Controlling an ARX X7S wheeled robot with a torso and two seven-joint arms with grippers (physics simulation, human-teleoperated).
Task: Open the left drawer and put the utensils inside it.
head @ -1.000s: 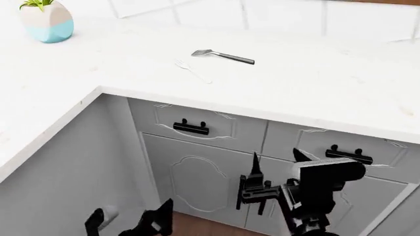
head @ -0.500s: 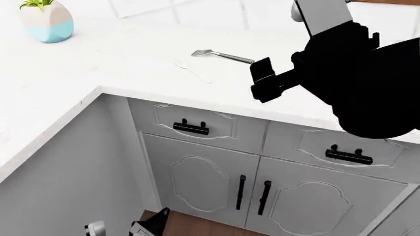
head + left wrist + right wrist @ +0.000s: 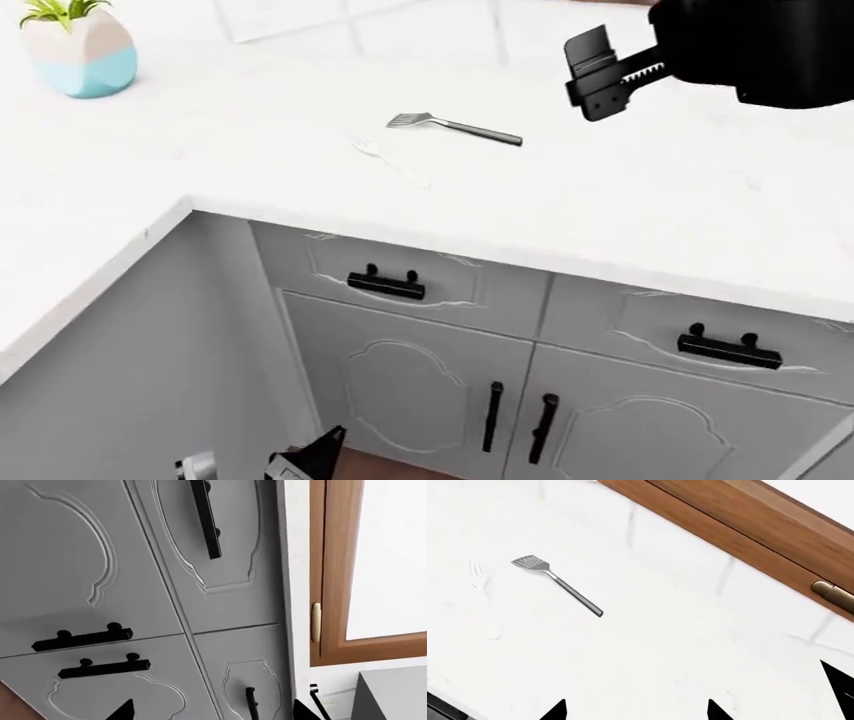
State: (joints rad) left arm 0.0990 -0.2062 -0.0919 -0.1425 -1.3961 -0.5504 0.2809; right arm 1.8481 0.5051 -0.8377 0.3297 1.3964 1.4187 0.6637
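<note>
Far left on the white marble countertop (image 3: 694, 190), well away from both arms: a white-and-blue plant pot (image 3: 80, 50) with green leaves. White tiled wall behind; in the right wrist view, a brown wooden window frame (image 3: 740, 535) with a brass fitting (image 3: 834, 594) along the counter's back edge.

Mid-counter, well to the left of and below the raised right gripper (image 3: 607, 75): the thin white fork (image 3: 387, 160), faint against the marble, long axis diagonal, tines toward the wall and the left, handle toward the counter's front edge. Just beside it, apart and not touching, nearer the gripper: the slotted spatula (image 3: 454, 127), slotted head to the left, dark handle running right and slightly toward the front. Same pair seen from the right wrist camera, fork (image 3: 484, 597) and spatula (image 3: 557, 585) lying at an angle to each other.

Below the counter edge, shut flush: the left drawer (image 3: 400, 270), light grey with curved moulding and a short black bar handle (image 3: 386, 283). To its right, a second drawer (image 3: 707, 335); beneath, arched cabinet doors (image 3: 400, 390).

At the bottom edge, low by the cabinet base: the left gripper (image 3: 287, 462), empty, fingers apart.

Upper right, high over the counter: the right gripper, black, empty, toothed jaws spread.
</note>
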